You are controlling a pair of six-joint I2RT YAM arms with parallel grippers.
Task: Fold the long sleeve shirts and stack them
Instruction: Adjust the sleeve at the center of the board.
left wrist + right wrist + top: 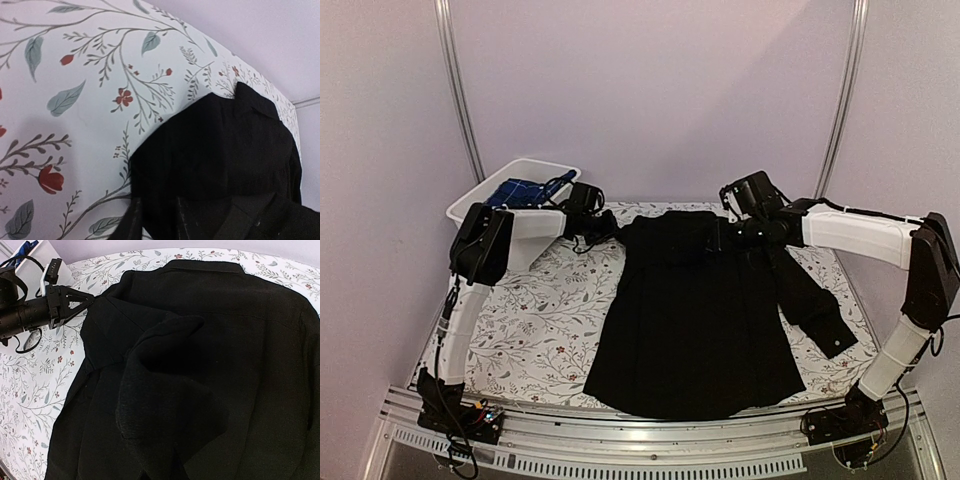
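You are working with the black shirt [690,330], which is lying spread on the floral surface [540,320]. Its collar [210,265] is pointing toward the far edge, its hem toward the arms' bases, and one long sleeve [815,310] is trailing out to the near right. The plaid shirt [520,190] is sitting bunched in the white tub [460,207] at the far left corner, well apart from it. The right pincer [730,235] is pressed together over the shirt's right shoulder. In its wrist view a hump of black cloth [165,390] is rising toward the lens, so I am judging that it is pinching a fold there (its own fingers are hiding beneath the cloth). The left pincer [89,296] is touching the edge of the other shoulder, but black on black you cannot tell whether it is spread or gripping. You are probably dealing with something light, limp and not fragile. It is likely going to sag between two holds and let the sleeve drag behind, and a thin single layer may be slipping out of a shallow pinch. I am suggesting you take it at the shoulder seams or beside the collar band, where the cloth is doubled and firmer. Keep both holds level, and bite deep enough for the shirt alone, not the patterned cover under it.
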